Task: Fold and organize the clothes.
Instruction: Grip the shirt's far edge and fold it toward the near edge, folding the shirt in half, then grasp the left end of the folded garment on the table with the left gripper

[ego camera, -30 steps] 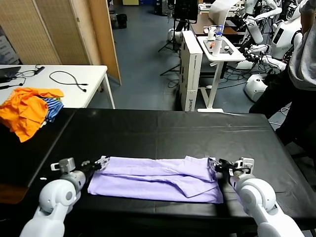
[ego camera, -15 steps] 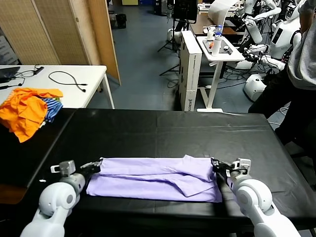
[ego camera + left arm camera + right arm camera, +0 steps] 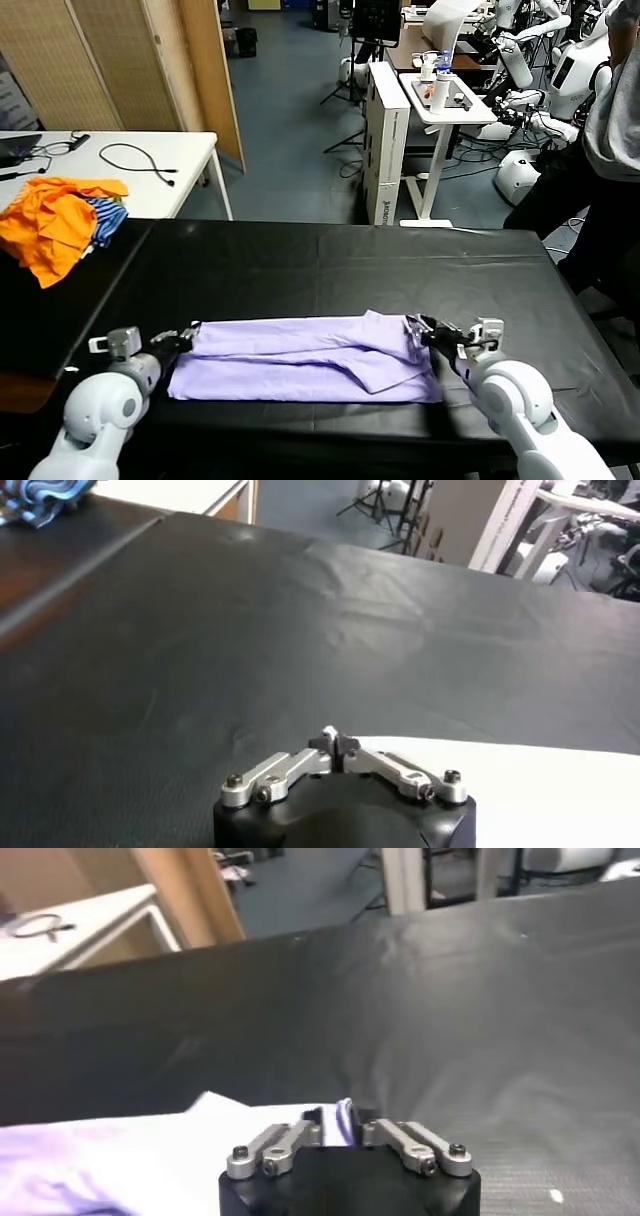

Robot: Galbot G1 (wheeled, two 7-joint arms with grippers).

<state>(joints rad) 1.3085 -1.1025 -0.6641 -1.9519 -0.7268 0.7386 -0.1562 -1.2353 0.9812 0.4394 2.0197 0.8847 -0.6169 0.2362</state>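
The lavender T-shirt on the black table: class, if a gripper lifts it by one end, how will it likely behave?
The lavender T-shirt lies flat in soft, creased layers, so it would probably droop rather than hold shape. It looks thin, so likely light. Its loose folded flap could well fall open on the black table. The left gripper and right gripper sit at its ends.

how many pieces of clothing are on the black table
1 for certain: a pale lavender cotton T-shirt lies folded along the near edge of the black table. The orange garments and blue-striped cloth are heaped at the far left, apparently overlapping the table's corner; more may be hidden there.
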